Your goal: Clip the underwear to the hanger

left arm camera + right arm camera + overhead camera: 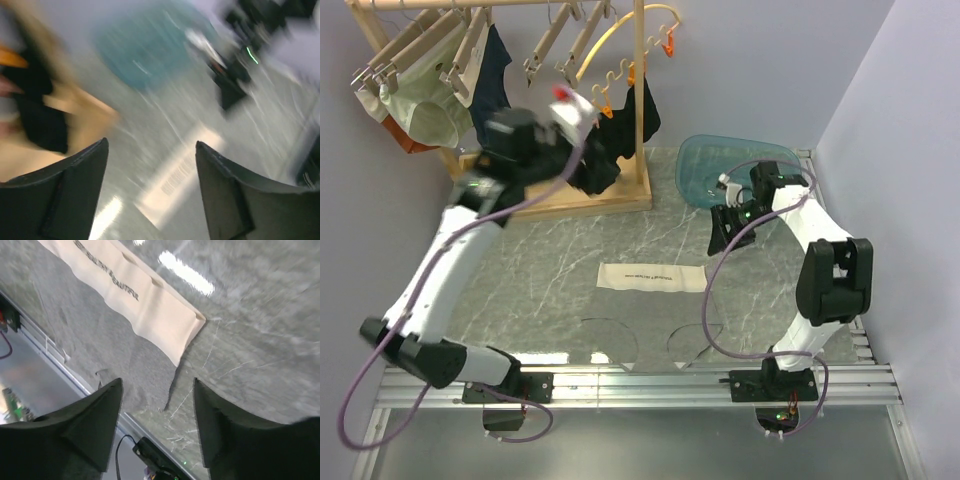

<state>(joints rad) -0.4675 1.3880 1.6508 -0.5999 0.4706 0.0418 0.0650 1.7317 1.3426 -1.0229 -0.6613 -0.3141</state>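
Observation:
The underwear [650,310] lies flat in the middle of the table, grey body towards me and pale beige waistband [650,277] away. In the right wrist view its waistband [135,300] and grey fabric [80,340] lie above and left of the fingers. Light wooden clip hangers [552,45] hang on the rack rail at the back left, two of them bare. My left gripper [578,108] is raised beside the rack, open and empty [152,142]; its view is blurred. My right gripper [730,228] hovers right of the underwear, open and empty [157,381].
The wooden rack's base [610,200] and post [640,90] stand at the back left. It carries pale green briefs [425,110], navy briefs [495,70], a black garment [640,115] and a yellow curved hanger [665,25]. A blue-green tub stands at the back right.

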